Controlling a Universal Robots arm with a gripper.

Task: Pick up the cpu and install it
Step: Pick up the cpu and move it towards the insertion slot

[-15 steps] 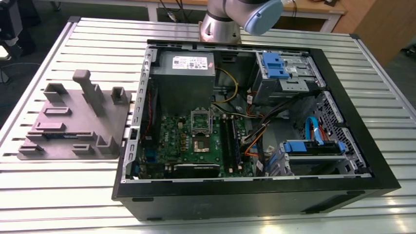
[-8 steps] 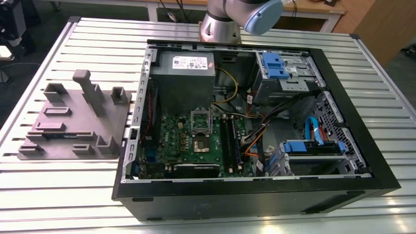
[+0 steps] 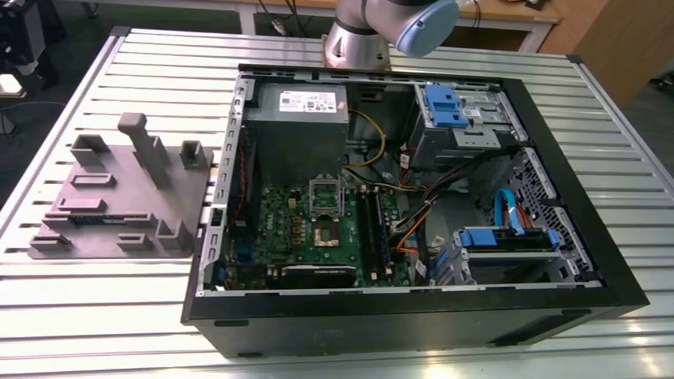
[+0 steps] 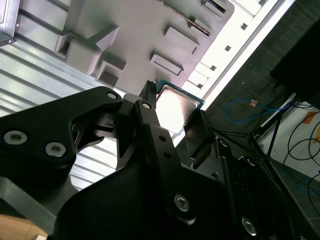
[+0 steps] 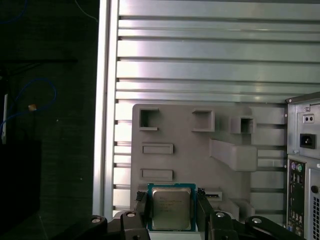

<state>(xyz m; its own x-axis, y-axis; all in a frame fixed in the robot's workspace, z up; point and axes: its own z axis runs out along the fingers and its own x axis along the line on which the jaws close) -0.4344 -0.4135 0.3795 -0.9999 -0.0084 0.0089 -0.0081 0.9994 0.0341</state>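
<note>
The cpu (image 5: 171, 207) is a small square chip with a shiny metal top and a pale green-blue rim. My gripper (image 5: 171, 201) is shut on it, one black finger (image 5: 142, 202) on each of two opposite edges. In the second wrist view the cpu (image 4: 175, 106) gleams between the gripper (image 4: 175, 114) fingers, held in the air above the grey fixture plate (image 4: 150, 30). In the exterior view the arm (image 3: 358, 39) rises at the far side of the open computer case (image 3: 589, 237). The motherboard's socket (image 3: 327, 207) lies in the left part of that case.
The grey fixture plate (image 3: 116, 197) with raised blocks and slots lies on the slatted metal table (image 3: 106, 316), at the exterior view's left of the case. The case's rear panel (image 5: 305, 150) shows beside the plate. Cables and blue drive brackets (image 3: 506, 237) crowd the case.
</note>
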